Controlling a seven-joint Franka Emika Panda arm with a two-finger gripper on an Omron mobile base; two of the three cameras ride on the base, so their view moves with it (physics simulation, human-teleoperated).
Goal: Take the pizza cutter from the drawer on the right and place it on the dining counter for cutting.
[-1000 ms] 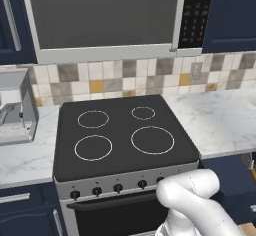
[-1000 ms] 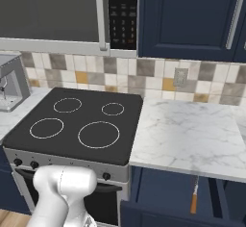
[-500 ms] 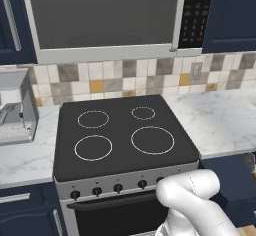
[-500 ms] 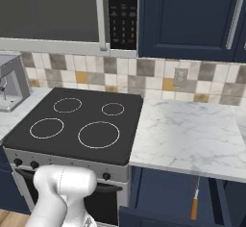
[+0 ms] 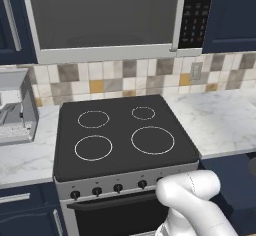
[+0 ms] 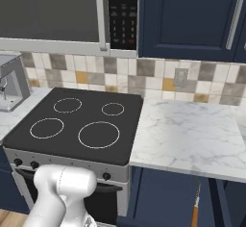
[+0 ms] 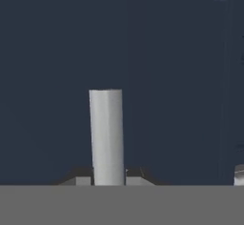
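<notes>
In the hand view my gripper (image 7: 108, 177) is shut on the silver bar handle (image 7: 106, 133) of the navy drawer (image 7: 47, 76), and the bar sticks out from between the two fingertips. My white arm (image 6: 62, 192) bends down in front of the oven. Low on the right, under the marble worktop, a slim tool with an orange-brown handle and a thin metal shaft (image 6: 194, 214) lies in the pulled-out drawer space. I cannot tell whether it is the pizza cutter. The dining counter is out of view.
A black four-ring cooktop (image 5: 122, 135) tops the oven with its row of knobs (image 5: 117, 187). The marble worktop (image 6: 187, 134) runs to its right. A microwave (image 5: 105, 15) and navy wall cabinets (image 6: 187, 14) hang above. A grey appliance (image 5: 15, 110) stands at the left.
In the right base view the orange-handled tool has slid slightly lower, toward the camera. The drawer has come further out and the arm has shifted slightly; the rest looks the same.
</notes>
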